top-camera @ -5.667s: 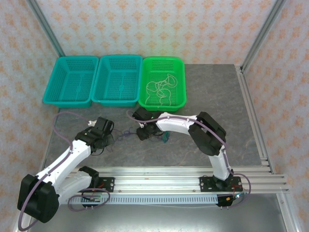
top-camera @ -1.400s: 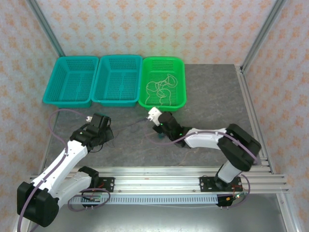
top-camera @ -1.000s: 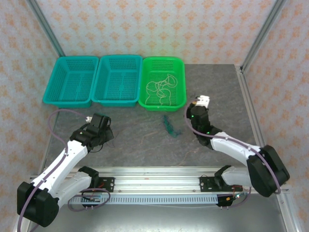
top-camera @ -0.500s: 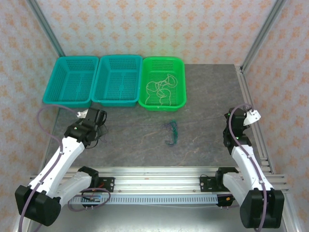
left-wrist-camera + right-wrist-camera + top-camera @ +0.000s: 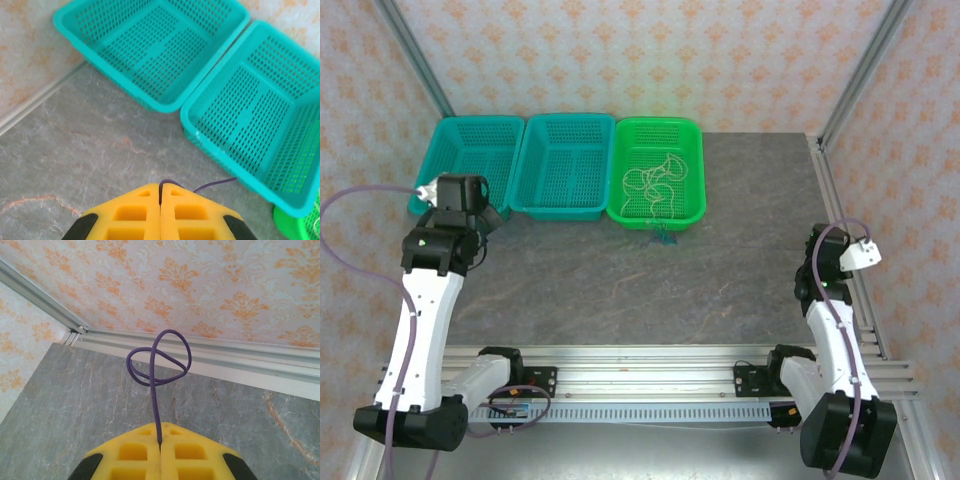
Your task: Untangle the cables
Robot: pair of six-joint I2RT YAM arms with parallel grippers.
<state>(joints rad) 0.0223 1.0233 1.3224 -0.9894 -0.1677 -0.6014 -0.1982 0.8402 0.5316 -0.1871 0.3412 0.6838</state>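
My left gripper [image 5: 160, 186] is shut on a thin purple cable [image 5: 216, 184] that leaves the yellow fingertips [image 5: 135, 210] and runs right, toward the teal baskets. In the top view this gripper [image 5: 480, 212] hangs in front of the left teal basket [image 5: 440, 205]. My right gripper [image 5: 160, 434] is shut on a purple cable [image 5: 156, 390] that curls into a loop [image 5: 186, 356] ahead of the fingers. It stands at the table's right edge [image 5: 835, 262]. Whitish cables [image 5: 652, 185] lie in the green basket [image 5: 695, 170]. A small dark-green bit [image 5: 663, 236] lies just in front of it.
A second teal basket [image 5: 535, 205] stands between the left teal one and the green one at the back of the grey table [image 5: 620, 290]. Aluminium rails [image 5: 845, 230] border the right side, and wallpapered walls [image 5: 210, 285] close in behind.
Both arms have swung apart: the left one up toward the left teal basket, the right one to the right edge. The dark-green bundle shifted from mid-table to the green basket's front.
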